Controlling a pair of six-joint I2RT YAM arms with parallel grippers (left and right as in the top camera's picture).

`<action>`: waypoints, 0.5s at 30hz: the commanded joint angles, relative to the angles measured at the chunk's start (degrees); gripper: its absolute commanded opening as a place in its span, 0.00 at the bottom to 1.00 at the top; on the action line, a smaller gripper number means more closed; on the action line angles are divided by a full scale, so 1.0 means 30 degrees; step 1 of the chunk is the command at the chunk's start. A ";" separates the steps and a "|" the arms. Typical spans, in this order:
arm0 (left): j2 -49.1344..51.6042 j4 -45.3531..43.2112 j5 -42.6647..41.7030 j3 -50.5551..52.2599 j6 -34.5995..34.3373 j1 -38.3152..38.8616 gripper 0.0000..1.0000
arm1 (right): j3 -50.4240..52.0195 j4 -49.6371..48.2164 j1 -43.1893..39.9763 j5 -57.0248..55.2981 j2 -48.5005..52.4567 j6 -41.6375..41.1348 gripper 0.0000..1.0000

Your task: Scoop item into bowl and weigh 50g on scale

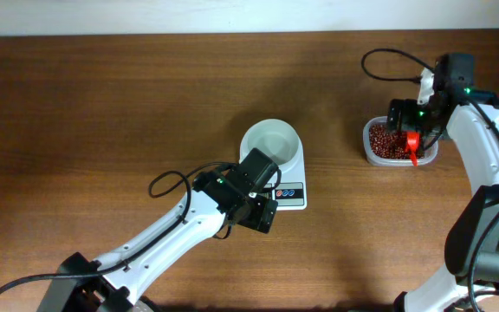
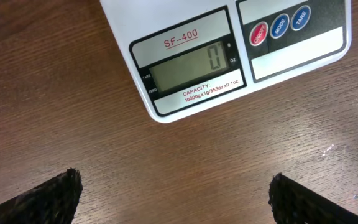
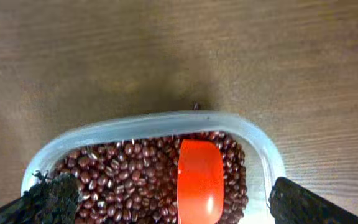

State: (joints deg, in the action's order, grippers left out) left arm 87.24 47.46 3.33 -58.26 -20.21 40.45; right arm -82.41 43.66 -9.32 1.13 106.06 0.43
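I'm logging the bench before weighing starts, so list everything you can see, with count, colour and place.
table: one, brown wood, under everything
scale: one, white, mid-table, display showing zero
bowl: one, white, looks empty, on the scale
tub: one, clear plastic, right side of the table
beans: many, dark red-brown, inside the tub
scoop: one, red, lying on the beans
left gripper: one, black fingers, open, just in front of the scale's display
right gripper: one, black fingers, open, over the tub with the scoop between its fingers
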 commanded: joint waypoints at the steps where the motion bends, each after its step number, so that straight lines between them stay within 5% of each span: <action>1: -0.0189 -0.0036 0.0197 0.0175 0.0029 0.0058 0.99 | -0.0044 0.0095 0.0109 0.0080 0.0058 0.0044 0.99; 3: -0.0189 -0.0036 0.0197 0.0175 0.0029 0.0058 0.99 | -0.0539 0.1049 0.0095 0.0466 -0.0087 0.0036 1.00; 5: -0.0189 -0.0036 0.0197 0.0175 0.0029 0.0058 0.99 | -0.2623 0.3832 0.0051 0.0262 -0.0641 -0.0386 0.77; 10: -0.0189 -0.0036 0.0197 0.0175 0.0029 0.0058 0.99 | -0.4153 0.9143 0.0284 0.0481 -0.4371 -0.2346 0.73; 15: -0.0189 -0.0036 0.0197 0.0175 0.0029 0.0058 0.99 | 0.1821 0.6317 0.0262 -0.0364 -0.9296 -0.3971 0.72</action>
State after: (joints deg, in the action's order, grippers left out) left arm 87.24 47.40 3.49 -58.15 -20.21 40.45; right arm -87.35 67.37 -9.10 2.00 84.14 -7.20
